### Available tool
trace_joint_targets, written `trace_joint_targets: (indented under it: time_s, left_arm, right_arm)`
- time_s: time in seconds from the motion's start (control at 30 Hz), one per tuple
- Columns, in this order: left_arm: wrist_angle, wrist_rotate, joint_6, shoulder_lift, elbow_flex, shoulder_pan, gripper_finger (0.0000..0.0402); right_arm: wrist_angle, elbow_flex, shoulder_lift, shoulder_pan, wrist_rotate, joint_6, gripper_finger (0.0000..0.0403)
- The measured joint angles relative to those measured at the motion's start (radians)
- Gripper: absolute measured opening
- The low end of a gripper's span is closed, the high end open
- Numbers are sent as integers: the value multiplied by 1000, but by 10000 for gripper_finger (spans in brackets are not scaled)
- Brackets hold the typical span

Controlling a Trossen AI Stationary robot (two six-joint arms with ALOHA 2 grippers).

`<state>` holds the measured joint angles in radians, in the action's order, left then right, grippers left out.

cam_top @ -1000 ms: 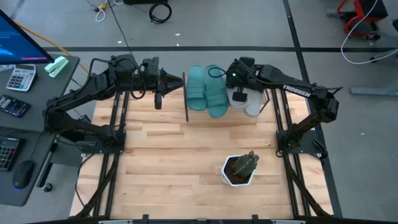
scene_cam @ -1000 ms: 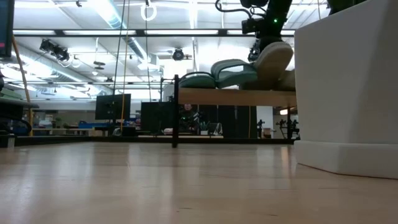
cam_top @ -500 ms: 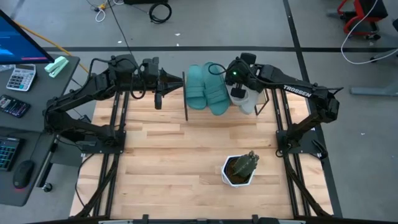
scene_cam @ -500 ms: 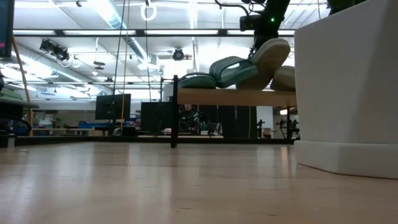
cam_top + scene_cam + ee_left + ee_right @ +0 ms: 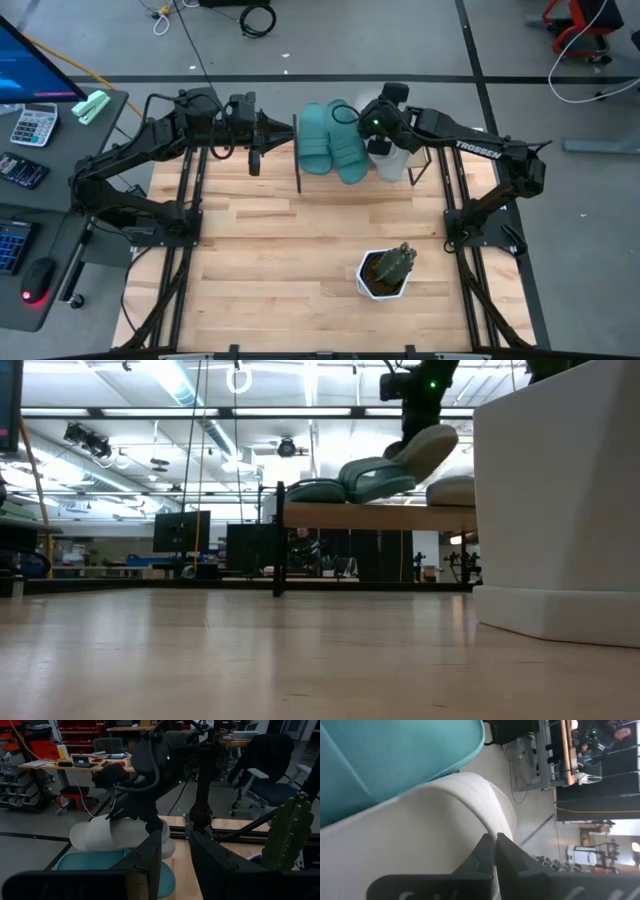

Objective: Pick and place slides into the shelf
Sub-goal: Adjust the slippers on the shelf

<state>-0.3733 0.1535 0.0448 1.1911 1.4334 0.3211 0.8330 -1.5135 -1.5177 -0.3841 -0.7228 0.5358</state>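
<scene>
The shelf point(image 5: 380, 515) stands at the table's far edge on thin black legs. Two teal slides point(image 5: 316, 140) point(image 5: 348, 152) lie on its plank. A light grey slide point(image 5: 452, 490) lies flat on the plank to their right. My right gripper point(image 5: 380, 140) is shut on a second grey slide point(image 5: 428, 448), which it holds tilted above the plank beside the teal pair. My left gripper point(image 5: 288, 134) stands level at the shelf's left end, by the black end post point(image 5: 299, 165). Its fingers are apart, and nothing shows between them in the left wrist view. My right gripper pinches the grey slide near its far end point(image 5: 161, 831) between its two fingers point(image 5: 487, 851), slanting down from above. The slide is tilted and off the plank. Its lower end point(image 5: 398, 460) is over a teal slide; I cannot tell whether they touch. I cannot tell whether my left gripper touches the shelf.
A white planter with a cactus point(image 5: 385, 272) stands on the slatted tabletop near the right front; it fills the right side of the low view point(image 5: 560, 500). A desk with a calculator and keyboards point(image 5: 30, 150) lies left of the table.
My right gripper has risen a little and tipped, moving slightly toward the teal slides. The grey slide it holds leaned low over the plank before. It now hangs higher and clear of the plank, uncovering the other grey slide lying flat beneath.
</scene>
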Motion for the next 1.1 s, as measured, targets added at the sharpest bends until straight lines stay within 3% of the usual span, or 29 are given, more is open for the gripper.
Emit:
trace_joint_targets:
  time_s: [0.27, 0.5, 0.77, 1.1]
  left_arm:
    - [1, 0, -3, 0, 0, 0, 107]
    - [1, 0, -11, 0, 0, 0, 107]
    - [2, 0, -15, 0, 0, 0, 107]
    - [2, 0, -32, 0, 0, 0, 107]
  right_arm:
    - [0, 0, 0, -80, 19, -13, 4]
    - [3, 0, 0, -167, 116, -65, 4]
    - [-14, 0, -21, -170, 254, -110, 4]
    - [15, -2, -86, -171, 280, -122, 4]
